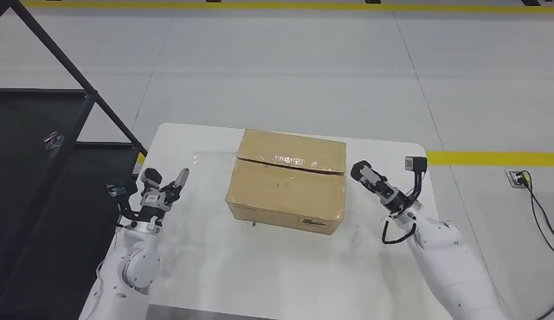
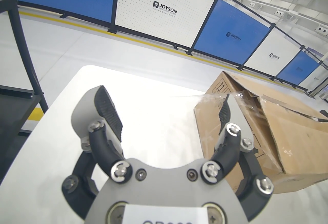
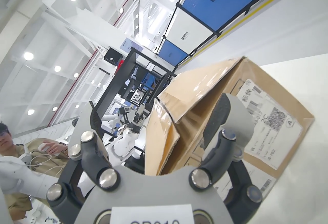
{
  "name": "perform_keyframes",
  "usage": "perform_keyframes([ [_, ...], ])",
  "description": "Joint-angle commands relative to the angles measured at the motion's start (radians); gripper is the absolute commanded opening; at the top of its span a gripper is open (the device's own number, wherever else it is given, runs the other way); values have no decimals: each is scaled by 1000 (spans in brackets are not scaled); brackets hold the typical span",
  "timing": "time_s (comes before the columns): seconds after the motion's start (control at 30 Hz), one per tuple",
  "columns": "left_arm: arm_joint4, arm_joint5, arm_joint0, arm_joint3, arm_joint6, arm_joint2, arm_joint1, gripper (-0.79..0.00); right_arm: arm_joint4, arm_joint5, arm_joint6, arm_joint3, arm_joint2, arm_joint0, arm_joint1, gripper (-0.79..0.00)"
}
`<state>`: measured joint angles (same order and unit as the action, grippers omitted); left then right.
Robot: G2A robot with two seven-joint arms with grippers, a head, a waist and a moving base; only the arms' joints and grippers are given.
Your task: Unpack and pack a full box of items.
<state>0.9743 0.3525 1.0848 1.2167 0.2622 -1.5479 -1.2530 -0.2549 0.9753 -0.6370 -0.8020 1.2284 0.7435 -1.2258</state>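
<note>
The box [image 1: 287, 182] sits on the table [image 1: 199, 259], between the two claws. It lies to the right of the left gripper [image 1: 167, 178], apart from it, with a stretch of table between them. The right gripper [image 1: 360, 171] is just beside the box's other end, the box on its left. Left of the left gripper, beyond the table's edge, stands a rack [image 1: 61, 121].

Bright, even light comes from round ceiling lamps [image 3: 28, 56]. The white tabletop [image 2: 153, 99] glares nearly blank at its middle in the left wrist view. Clear tape [image 1: 294, 159] on the brown cardboard box [image 1: 286, 192] glints. Blue and white fence panels [image 2: 164, 12] bow; the box's shadow seems faint.
</note>
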Motion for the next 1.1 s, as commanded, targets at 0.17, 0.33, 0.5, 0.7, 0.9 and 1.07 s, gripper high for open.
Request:
perform_keyframes([
  [0.17, 2, 1, -17, -11, -2, 25, -3, 0, -220, -104, -273, -75, 18, 29, 24, 0],
  [0.33, 2, 6, -25, -15, 0, 33, -3, 0, -321, -183, -391, -101, 16, 29, 31, 0],
  [0.5, -1, 11, -28, -18, 1, 33, -3, 0, -324, -206, -414, -116, 14, 31, 39, 0],
  [0.7, 9, 11, -35, -25, -7, 37, -1, 0, -218, -191, -371, -111, 6, 20, 45, 0],
  [0.9, 83, 6, -38, -42, -15, 69, -1, 0, -201, -198, -359, -128, -4, 25, 44, 0],
  [1.07, 146, 23, -38, -50, -15, 107, -1, 0, -222, -195, -384, -143, -5, 34, 46, 0],
])
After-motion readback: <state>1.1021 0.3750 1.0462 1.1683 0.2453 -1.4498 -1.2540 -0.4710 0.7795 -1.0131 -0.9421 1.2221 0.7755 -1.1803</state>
